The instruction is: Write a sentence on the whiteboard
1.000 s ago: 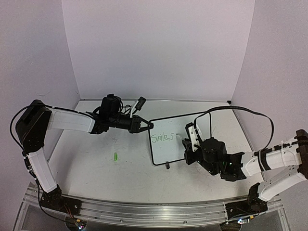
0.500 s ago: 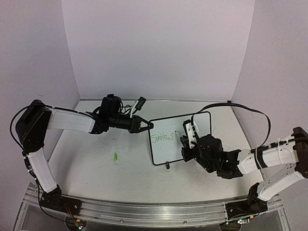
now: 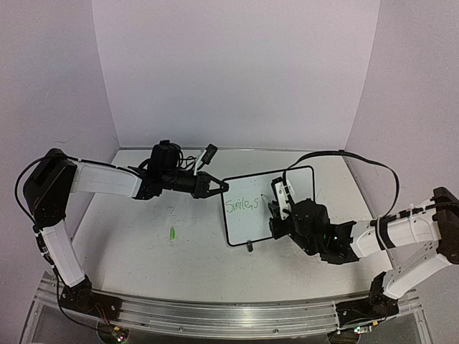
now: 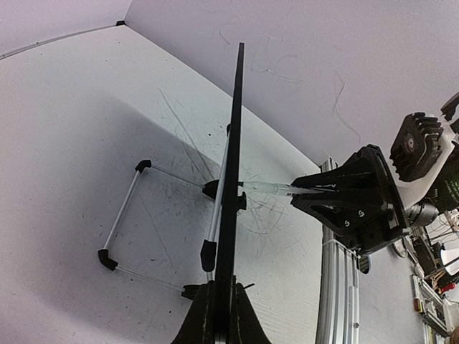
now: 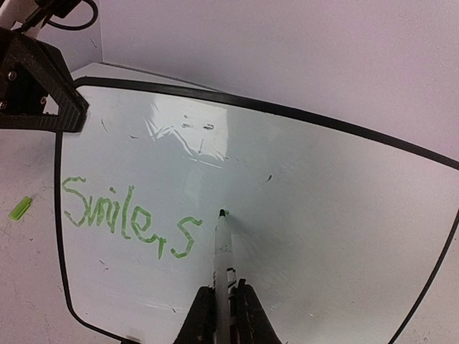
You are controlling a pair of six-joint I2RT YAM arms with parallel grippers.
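Where the right arm reaches in from the near right side of the table (image 3: 129,251), the right gripper (image 5: 222,301) is clamped on a marker (image 5: 221,247). Its jaws press against the barrel, and the dark tip touches the whiteboard (image 5: 330,208) just right of the last green letter. To the near left, well apart from the board, a small green piece (image 3: 173,233) lies on the tabletop. The whiteboard stands propped at a tilt near the middle of the table, and the sentence (image 5: 122,218) on it reads "Smile, s" in green across its left part. Farther back, the left gripper (image 3: 217,188) is closed on the board's upper left corner, the black frame pinched between its fingers.
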